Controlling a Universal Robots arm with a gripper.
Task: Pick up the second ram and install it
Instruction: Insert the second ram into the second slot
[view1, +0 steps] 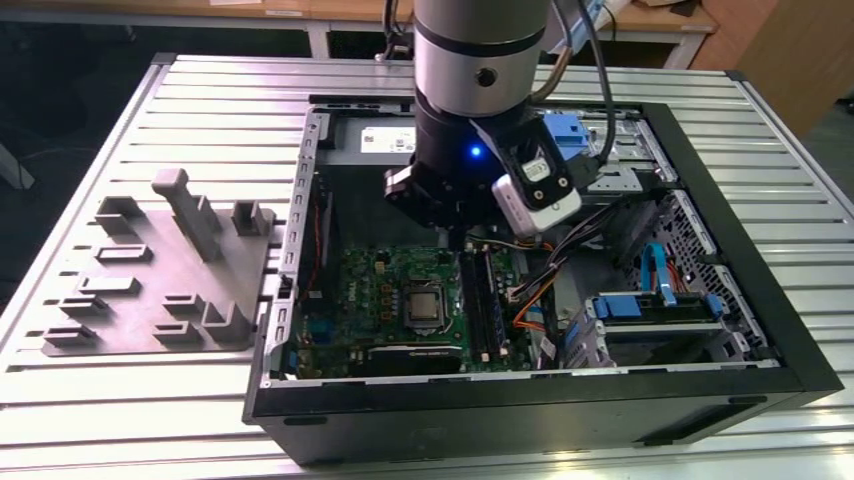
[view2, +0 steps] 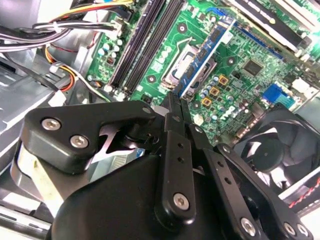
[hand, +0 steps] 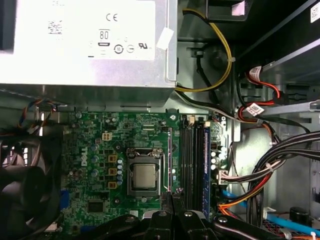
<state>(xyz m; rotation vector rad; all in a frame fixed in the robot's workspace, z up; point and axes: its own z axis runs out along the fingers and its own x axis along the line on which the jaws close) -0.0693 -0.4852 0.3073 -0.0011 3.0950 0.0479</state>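
While poised above the motherboard (view1: 360, 290) with fingers of the gripper (hand: 172, 194) pinched together on the thin ram stick, noted the second ram (view1: 470, 297) not yet in its socket beside the CPU (view1: 424, 306), risking one unlatched end under off-centre pressing.

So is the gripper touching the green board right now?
Cannot tell. In the second wrist view the gripper has its tips overlapping the green board, with neither contact nor gap plain.

The arm (view1: 481, 50) is a silver-grey cylinder with a blue light (view1: 475, 152). The black gripper (view2: 175, 105) has silver screws (view2: 181, 201).
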